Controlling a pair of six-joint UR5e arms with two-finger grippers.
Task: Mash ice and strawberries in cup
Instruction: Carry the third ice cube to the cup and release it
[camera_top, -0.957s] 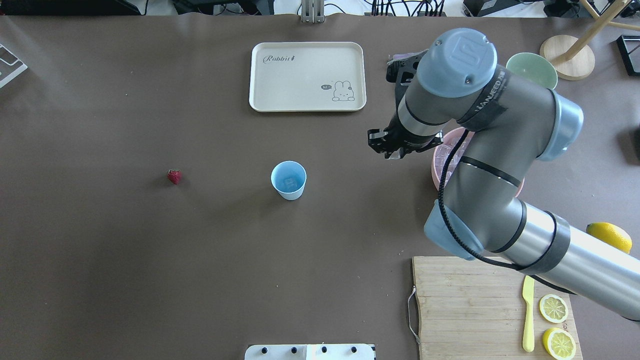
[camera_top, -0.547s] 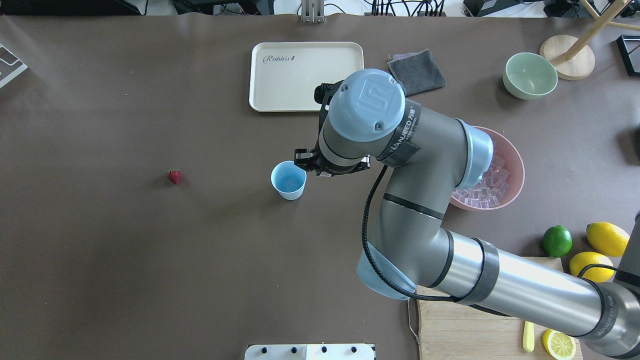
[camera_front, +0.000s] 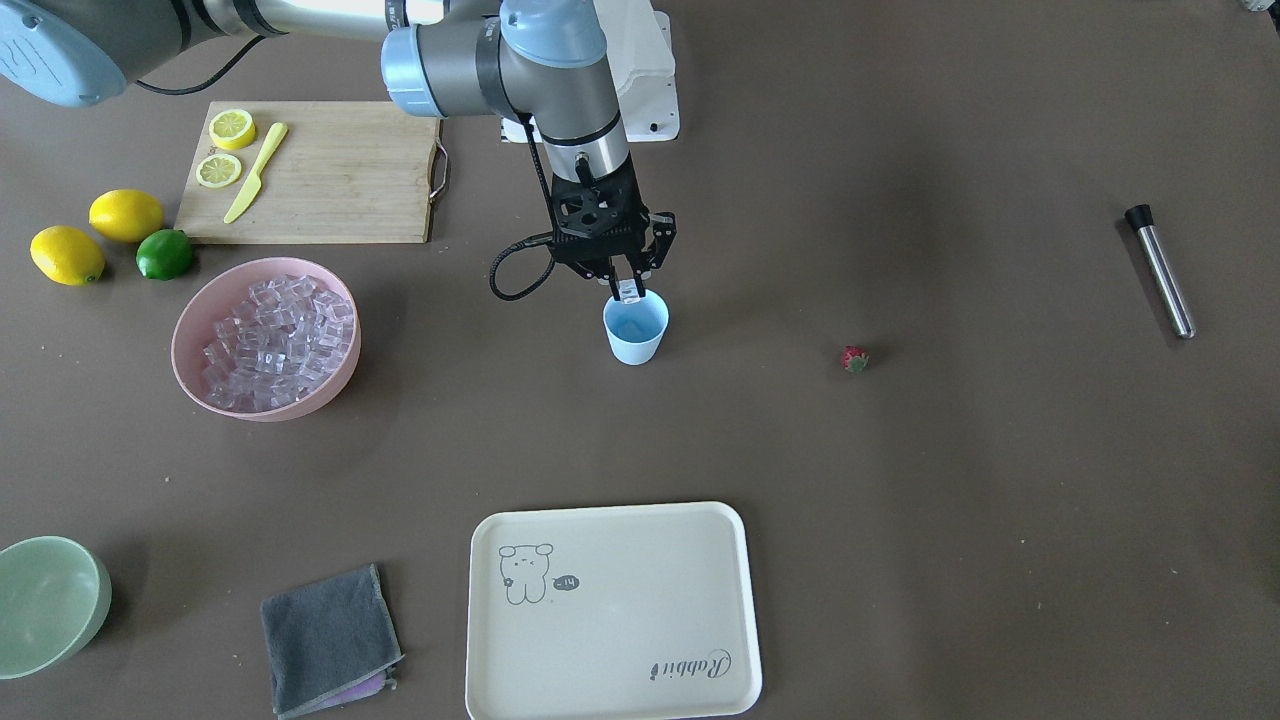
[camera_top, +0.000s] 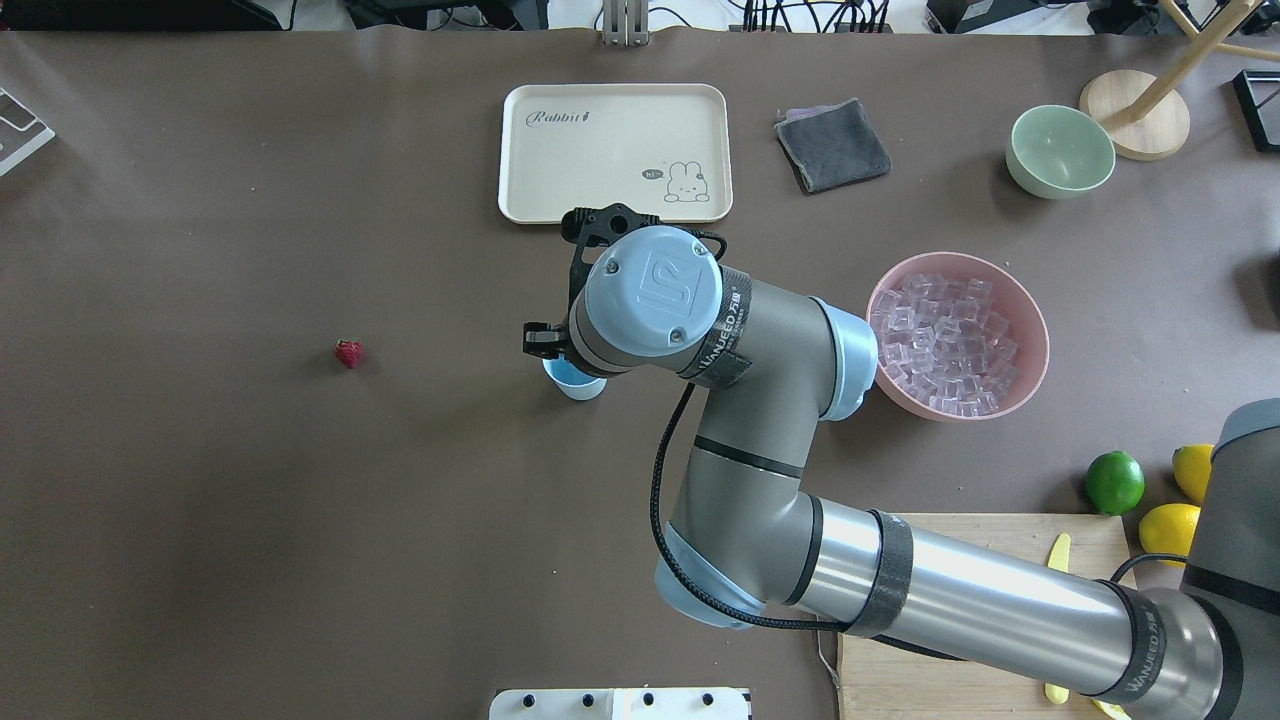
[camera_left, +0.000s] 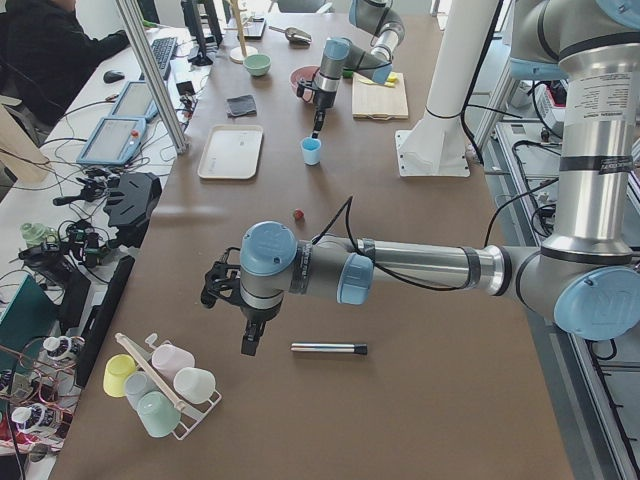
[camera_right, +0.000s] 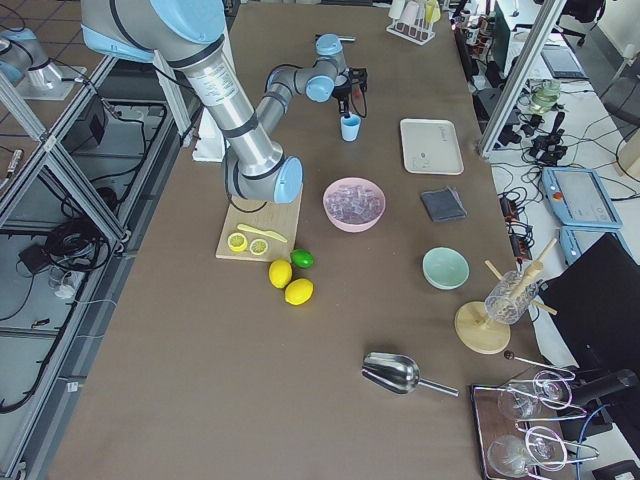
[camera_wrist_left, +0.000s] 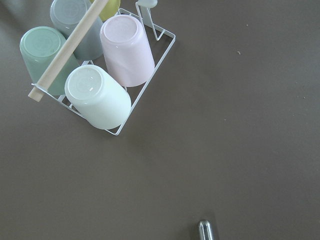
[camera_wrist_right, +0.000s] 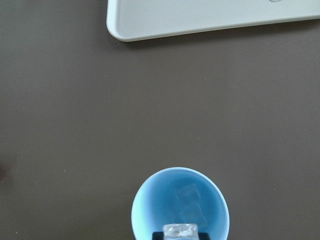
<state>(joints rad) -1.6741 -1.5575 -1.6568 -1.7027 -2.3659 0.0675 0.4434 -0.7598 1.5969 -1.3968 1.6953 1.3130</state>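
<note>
Over the cup (camera_front: 636, 335) — mostly arm-hidden from overhead — the right end effector (camera_front: 628, 290) pinches one ice cube (camera_wrist_right: 181, 231).

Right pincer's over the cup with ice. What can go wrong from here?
1. The ice cube in the right pincer hangs roughly over the middle of the cup; if released off-centre, it may clip the rim and bounce onto the table.
2. Nothing steadies the cup; if the pincer descends, it could knock it over and spill the cubes already inside.

pale blue cup (camera_front: 636, 335), red strawberry (camera_front: 854, 359), clear ice cubes (camera_front: 280, 335), pink bowl (camera_front: 268, 410), cream tray (camera_front: 620, 640).
</note>
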